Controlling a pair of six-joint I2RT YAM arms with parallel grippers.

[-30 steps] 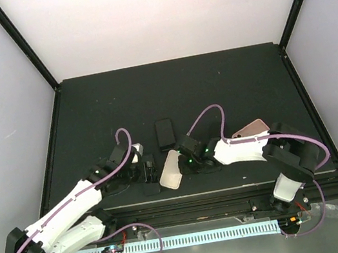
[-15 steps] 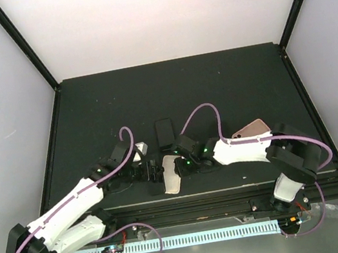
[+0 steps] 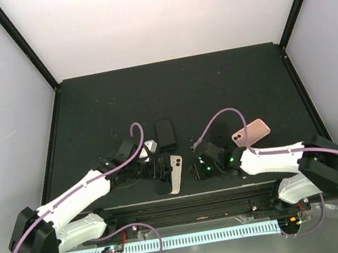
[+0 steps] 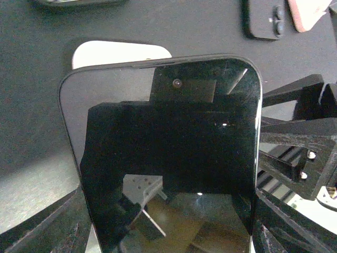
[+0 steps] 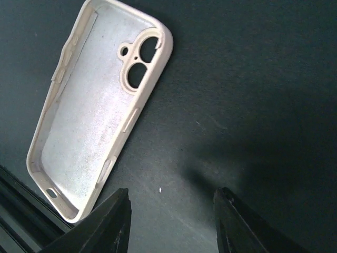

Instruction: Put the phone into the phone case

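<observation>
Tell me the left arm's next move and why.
Probably lower the phone onto the case, lining up their edges first. The left fingers hold the phone, the case shows partly behind it, open side up, and the right fingers stand open, clear of it.

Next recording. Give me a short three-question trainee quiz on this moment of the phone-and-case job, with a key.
1. True or false: the right claw is clamped on the cream phone case.
2. Which one holds the dark-screened phone? A) left claw B) right claw C) neither
3. Fill in: the case lies on the table with its open side facing ____.
Key: 1 false, it stands open and empty, apart from the case. 2 A. 3 up.
</observation>
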